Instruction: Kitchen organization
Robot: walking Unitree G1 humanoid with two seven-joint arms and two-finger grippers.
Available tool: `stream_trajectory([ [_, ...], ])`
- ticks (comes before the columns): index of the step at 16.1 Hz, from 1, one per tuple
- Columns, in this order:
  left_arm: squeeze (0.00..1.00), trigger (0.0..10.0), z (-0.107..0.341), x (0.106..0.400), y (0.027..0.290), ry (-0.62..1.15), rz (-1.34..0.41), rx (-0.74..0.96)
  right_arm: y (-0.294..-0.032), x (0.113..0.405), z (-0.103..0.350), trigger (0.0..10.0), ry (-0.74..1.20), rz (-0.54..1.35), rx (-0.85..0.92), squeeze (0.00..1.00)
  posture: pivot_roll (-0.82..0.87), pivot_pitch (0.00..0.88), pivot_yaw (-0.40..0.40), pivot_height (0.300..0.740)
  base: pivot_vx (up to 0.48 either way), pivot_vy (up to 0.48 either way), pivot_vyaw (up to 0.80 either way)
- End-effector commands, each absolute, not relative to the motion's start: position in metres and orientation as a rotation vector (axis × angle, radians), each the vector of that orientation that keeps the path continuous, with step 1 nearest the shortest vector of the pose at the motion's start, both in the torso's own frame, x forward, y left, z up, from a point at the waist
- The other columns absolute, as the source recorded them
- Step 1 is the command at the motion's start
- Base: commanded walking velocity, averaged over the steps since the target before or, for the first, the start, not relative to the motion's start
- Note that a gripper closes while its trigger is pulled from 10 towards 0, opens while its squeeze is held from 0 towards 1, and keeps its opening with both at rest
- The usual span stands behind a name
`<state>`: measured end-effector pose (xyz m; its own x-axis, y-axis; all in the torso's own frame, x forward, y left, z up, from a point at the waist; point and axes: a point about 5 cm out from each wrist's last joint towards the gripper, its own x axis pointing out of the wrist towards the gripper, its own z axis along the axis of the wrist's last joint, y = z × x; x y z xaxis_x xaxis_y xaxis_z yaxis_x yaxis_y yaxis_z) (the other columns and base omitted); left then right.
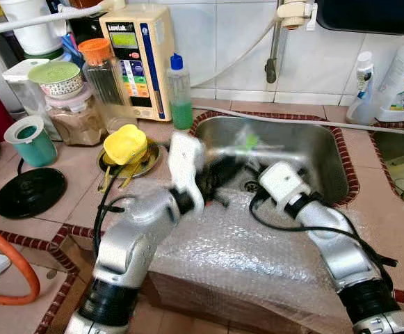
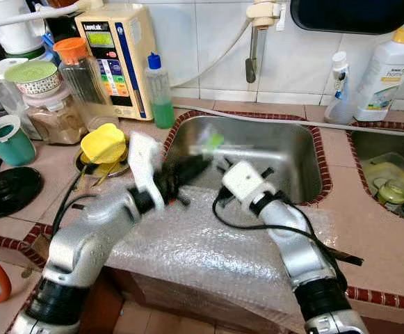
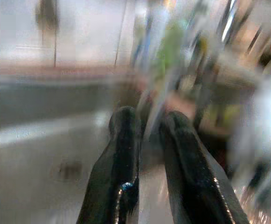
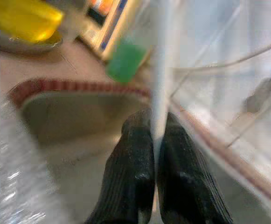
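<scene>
Bubble wrap drapes the sink edge — both grippers, left gripper and right gripper, are up off the thin clear sheet, light, limp, slippery — best gripped at its edge.

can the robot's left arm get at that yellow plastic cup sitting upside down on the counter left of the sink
Probably yes. The yellow plastic cup sits just left of the left gripper, which is over the steel sink. Counter and the sink's tiled rim lie between, though the fingers look closed on something blurred.
</scene>
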<state>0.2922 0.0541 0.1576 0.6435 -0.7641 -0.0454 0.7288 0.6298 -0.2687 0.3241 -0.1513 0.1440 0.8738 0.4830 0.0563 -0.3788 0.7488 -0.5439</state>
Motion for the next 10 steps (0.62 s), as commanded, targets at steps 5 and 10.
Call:
stream_trajectory([
  [5,1.00,10.0,0.145,0.290,0.057,0.224,-0.874,-0.175,-0.159,0.325,0.150,0.0,-0.227,0.428,-0.556,0.00,0.06,0.000,0.096,0.740,0.000,0.000,0.00],
  [10,1.00,10.0,0.145,0.304,0.074,0.168,-0.719,-0.160,-0.166,0.339,0.133,0.4,-0.086,0.452,-0.440,0.00,0.07,0.000,0.100,0.740,0.000,0.000,0.00],
])
